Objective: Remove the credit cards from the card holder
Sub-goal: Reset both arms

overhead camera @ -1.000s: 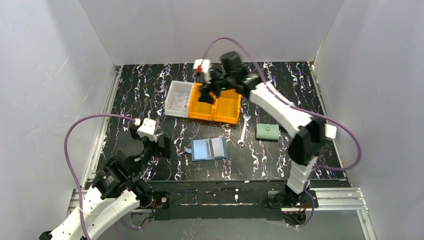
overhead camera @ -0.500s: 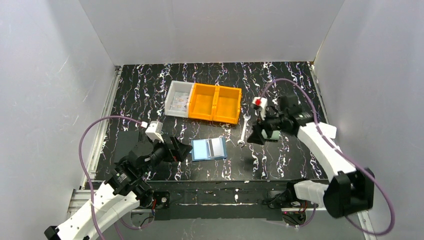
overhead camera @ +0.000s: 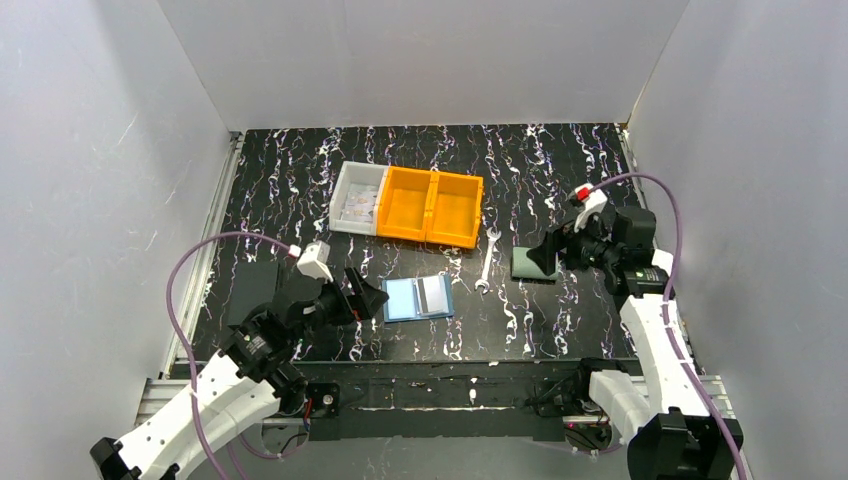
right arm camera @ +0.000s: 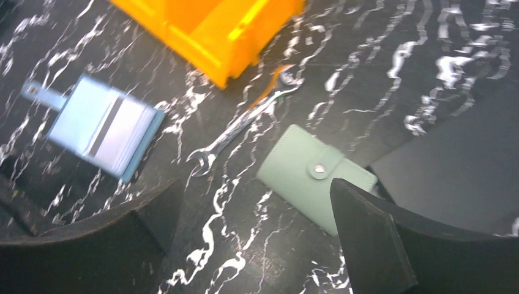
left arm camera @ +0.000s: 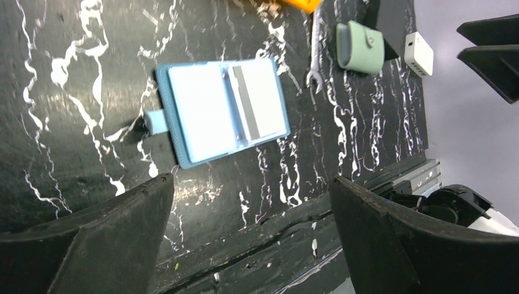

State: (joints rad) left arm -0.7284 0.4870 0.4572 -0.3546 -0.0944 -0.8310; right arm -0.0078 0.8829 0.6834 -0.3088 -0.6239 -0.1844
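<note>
Lying open on the tabletop [overhead camera: 560, 160] beside the spread left hand [overhead camera: 370, 300], the card holder [overhead camera: 418, 298] is seen; the right hand [overhead camera: 538, 262] is spread too. Its thin, slippery credit cards [overhead camera: 433, 295] are probably best pinched edgewise.

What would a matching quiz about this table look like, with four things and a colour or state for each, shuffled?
Things:
1. card holder
2. pouch
3. wrench
4. double bin

Descriptions:
A. orange, at the far side
B. silvery, lying between two wallets
C. pale green, snapped shut
D. blue, lying open

Pairs: 1-D, 2-C, 3-B, 4-A
</note>
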